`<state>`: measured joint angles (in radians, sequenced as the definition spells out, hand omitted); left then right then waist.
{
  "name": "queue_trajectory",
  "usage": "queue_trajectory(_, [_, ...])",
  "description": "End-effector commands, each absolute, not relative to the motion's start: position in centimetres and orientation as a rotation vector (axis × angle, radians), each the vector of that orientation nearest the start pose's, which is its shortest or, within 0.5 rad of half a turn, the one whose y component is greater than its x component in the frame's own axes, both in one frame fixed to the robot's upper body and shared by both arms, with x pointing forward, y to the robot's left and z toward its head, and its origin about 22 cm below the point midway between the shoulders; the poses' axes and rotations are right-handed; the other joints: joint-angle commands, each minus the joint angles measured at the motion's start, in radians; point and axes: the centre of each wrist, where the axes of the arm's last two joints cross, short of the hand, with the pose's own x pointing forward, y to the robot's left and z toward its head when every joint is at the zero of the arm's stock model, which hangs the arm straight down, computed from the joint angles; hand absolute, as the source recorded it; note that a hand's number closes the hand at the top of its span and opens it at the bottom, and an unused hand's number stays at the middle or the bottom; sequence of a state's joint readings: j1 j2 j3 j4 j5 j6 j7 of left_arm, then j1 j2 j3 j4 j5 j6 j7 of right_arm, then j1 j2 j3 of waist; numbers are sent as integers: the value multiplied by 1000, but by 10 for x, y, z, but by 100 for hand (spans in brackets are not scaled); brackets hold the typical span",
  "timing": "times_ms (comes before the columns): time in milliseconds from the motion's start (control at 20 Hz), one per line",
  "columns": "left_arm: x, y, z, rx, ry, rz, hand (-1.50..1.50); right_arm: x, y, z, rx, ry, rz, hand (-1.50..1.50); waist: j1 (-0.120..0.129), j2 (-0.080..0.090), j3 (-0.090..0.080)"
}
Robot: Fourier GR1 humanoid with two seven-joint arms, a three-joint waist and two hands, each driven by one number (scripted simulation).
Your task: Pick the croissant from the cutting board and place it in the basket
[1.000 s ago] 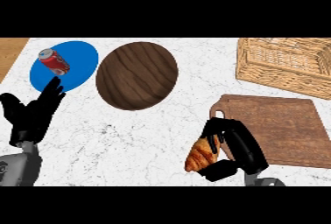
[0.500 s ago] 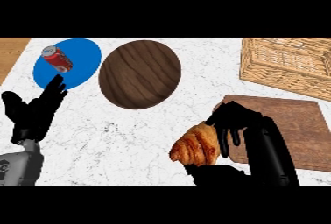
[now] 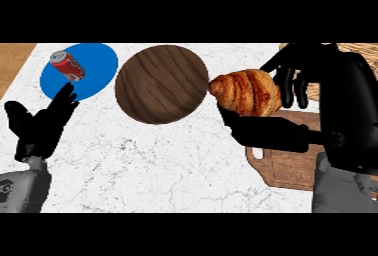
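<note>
The croissant (image 3: pixel 246 92) is held in the upper right of the frame by the right hand (image 3: pixel 325 100), its fingers (image 3: pixel 289 80) and thumb curled round the pastry. It is raised, just right of the wooden plate (image 3: pixel 161 83). The cutting board (image 3: pixel 289 167) is seen at lower right, partly hidden by the arm. Only a strip of the basket (image 3: pixel 365 49) is seen at the top right corner. The left hand (image 3: pixel 38 125) is seen at the left edge, fingers straight and together, resting. A red can (image 3: pixel 66 65) lies on the blue plate (image 3: pixel 100 70) at upper left.

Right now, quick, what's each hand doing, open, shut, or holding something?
Left hand: open, fingers up, resting at the view's left edge, holding nothing.
Right hand: shut on the croissant, lifted above the counter.
</note>
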<state>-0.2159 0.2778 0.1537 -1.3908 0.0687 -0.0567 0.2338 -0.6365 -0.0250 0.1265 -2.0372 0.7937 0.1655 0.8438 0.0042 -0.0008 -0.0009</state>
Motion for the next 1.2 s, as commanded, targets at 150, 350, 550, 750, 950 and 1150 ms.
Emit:
queue_trajectory(150, [302,304,43,180,-1377,-63,0,300,-162,291,-907,-1718,327,150,0,2,0])
queue_trajectory(350, [292,325,40,193,-1392,-96,0,333,-185,275,-1047,-1660,294,150,7,4,1])
queue_trajectory(550, [295,316,31,193,-1383,-66,0,357,-213,267,-1081,-1609,269,150,3,5,1])
queue_trajectory(750, [298,318,55,181,-1392,-72,0,367,-259,249,-1100,-1592,282,150,2,4,1])
queue_trajectory(950, [291,317,35,191,-1391,-76,0,370,-278,245,-1120,-1600,312,150,-3,2,1])
queue_trajectory(1150, [300,313,36,189,-1369,-83,0,393,-296,214,-1078,-1594,270,150,2,4,1])
